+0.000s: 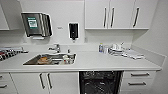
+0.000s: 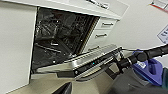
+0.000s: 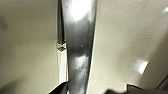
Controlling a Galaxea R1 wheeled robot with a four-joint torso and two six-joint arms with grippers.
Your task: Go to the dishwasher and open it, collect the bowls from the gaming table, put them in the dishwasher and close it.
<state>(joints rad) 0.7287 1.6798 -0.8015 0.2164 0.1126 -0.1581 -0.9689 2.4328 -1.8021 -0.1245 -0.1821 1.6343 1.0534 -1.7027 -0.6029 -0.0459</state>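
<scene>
The dishwasher (image 1: 100, 82) sits under the white bench (image 1: 105, 62), between a pair of white cabinet doors (image 1: 45, 82) and a stack of white drawers (image 1: 138, 80). In the head view its cavity stands open and dark, with wire racks faintly glinting inside.

In the left wrist view the dishwasher door (image 2: 82, 62) hangs partly lowered, hinged along its bottom edge. Its top edge, bearing a dark control strip, leans out from the cavity toward the robot, and its long axis runs horizontally, parallel to the bench front. A dark jointed arm (image 2: 145, 53) of the robot reaches to the door's outer corner from the side of the drawers; judged from this, the right arm is the nearer to the door.

The right wrist view shows a brushed stainless-steel band (image 3: 77, 47), probably the door's front or its bar handle, running lengthwise away from the camera, very near the right end effector. Whether either end effector is apart, together or clamped on the door cannot be told.

Materials: the door is smooth, reflective metal with straight edges; the racks are thin wire; the bench and cabinets are matt white laminate. The steel sink (image 1: 51, 59) holds some crockery. The floor (image 2: 82, 86) is pale and speckled.
</scene>
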